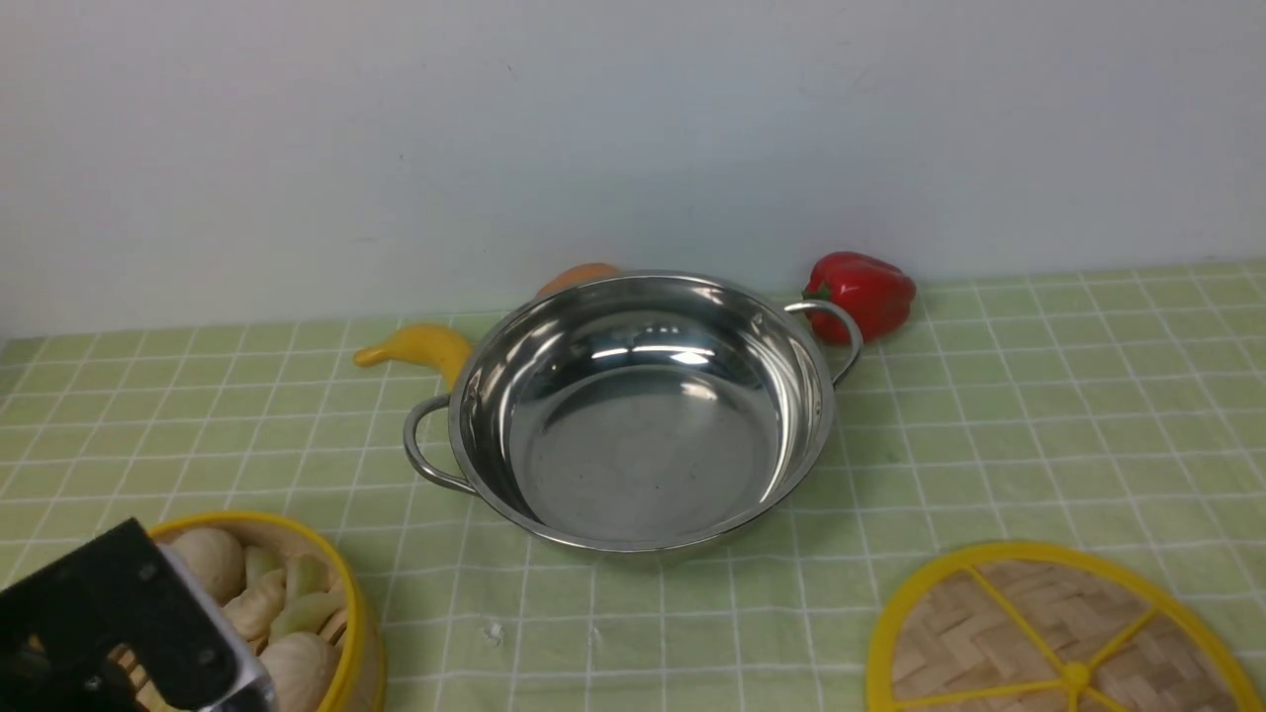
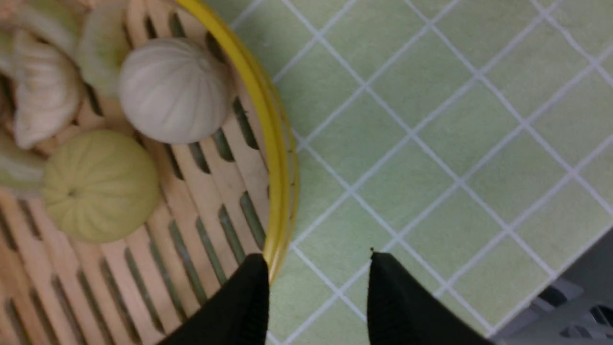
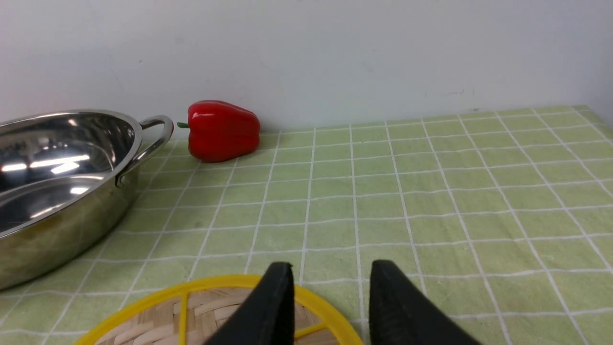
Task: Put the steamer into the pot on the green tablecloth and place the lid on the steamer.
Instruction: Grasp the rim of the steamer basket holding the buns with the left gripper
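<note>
Steamer (image 2: 280, 182): near left, well apart from the pot (image 1: 633, 465), and it looks to be resting on the tablecloth (image 1: 1039, 415). Buns and dumplings are inside.
Left gripper (image 2: 317, 256): jaws apart and still well above the steamer's yellow rim, one finger over the slats inside, the other outside over the cloth (lined up for a pinch, I'd say, but nothing is clamped).
Pot: in the middle of the cloth, shiny and empty, ready to receive.
Lid (image 1: 999, 633): lying flat on the cloth at the near right, apart from the pot.
Right gripper (image 3: 331, 264): jaws apart and pointing nearly level, high on the near side of the lid, holding nothing.
Done so far: neither step, by the look of it.
Left to do: close on the rim, carry the steamer into the pot, then set the lid on top.
</note>
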Tool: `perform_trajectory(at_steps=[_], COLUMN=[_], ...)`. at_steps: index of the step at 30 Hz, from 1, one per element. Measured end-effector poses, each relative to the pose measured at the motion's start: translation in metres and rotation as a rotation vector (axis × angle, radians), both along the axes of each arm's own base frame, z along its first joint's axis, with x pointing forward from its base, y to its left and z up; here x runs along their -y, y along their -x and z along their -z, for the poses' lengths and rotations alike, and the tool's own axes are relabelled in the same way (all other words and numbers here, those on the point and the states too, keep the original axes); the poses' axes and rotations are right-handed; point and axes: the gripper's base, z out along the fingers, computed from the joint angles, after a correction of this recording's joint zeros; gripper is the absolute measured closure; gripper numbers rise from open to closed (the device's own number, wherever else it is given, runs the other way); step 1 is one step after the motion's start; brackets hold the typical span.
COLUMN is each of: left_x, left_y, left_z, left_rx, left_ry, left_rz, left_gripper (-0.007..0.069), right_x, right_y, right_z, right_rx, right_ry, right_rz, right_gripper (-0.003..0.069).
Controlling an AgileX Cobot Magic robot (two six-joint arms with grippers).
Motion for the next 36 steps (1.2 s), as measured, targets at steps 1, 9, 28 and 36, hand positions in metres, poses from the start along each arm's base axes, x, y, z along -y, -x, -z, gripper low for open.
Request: perform_trajectory(at_steps=[1, 9, 28, 36], left_x=[0.001, 0.012, 0.006, 0.005], left_y=[-0.001, -0.026, -0.047, -0.048], left_z=[0.002, 0.031, 0.05, 0.05], left_rx=[-0.013, -0.131, -0.138, -0.126], left_ry=[-0.005, -0.066, -0.163, -0.172], left_rz=[0.005, 0.023, -0.032, -0.027], left_gripper=[0.0319, 0.0217, 0.0216, 0.0263], right_x=[0.0, 0.0, 0.0, 0.0], right_y=[0.0, 0.0, 0.0, 0.0], right_z=[0.0, 0.0, 0.0, 0.0], right_rx=[0.0, 0.0, 0.0, 0.0], right_ry=[0.0, 0.0, 0.0, 0.0], right_rz=[0.0, 0.0, 0.0, 0.0], right_gripper=[0.0416, 0.0416, 0.0416, 0.0416])
